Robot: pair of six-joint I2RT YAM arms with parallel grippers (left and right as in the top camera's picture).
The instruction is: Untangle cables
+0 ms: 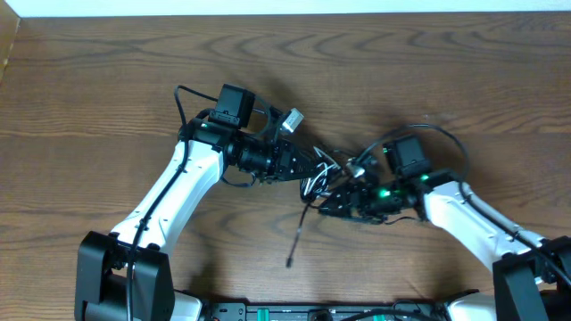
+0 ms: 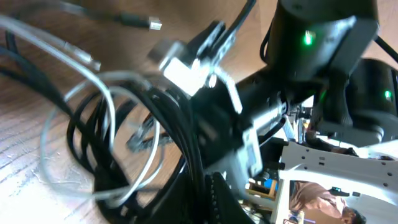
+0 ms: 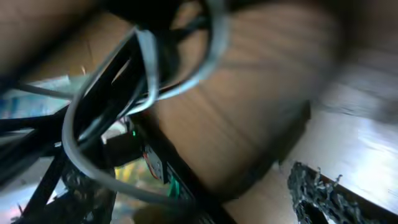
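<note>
Wood table, both arms reaching inward to meet just right of centre. The cables lie bunched there in one knot of black and pale grey strands, directly between the left gripper and the right gripper. Each gripper is buried in the knot, and each arm's dark wrist covers part of it from overhead. One black tail runs free out of the bunch toward the near edge, and its end lies loose on the wood. A pale plug sits beside the left wrist. Overhead gives us the layout but no strand detail. The left wrist view gives loops: grey cable circling over black, and a white connector lifted in the middle. A small plug lies on the table behind, and the right arm, with its green light, crowds in close from the far side. The right wrist view is heavily blurred. We make out one grey loop crossing black strands above bare wood. Fingers: one dark ridged left finger shows at the bottom edge with black cable lying against it, and one right finger shows at lower right, clear of the strands. For neither gripper can we tell whether the jaws are spread or clamped on a cable.
</note>
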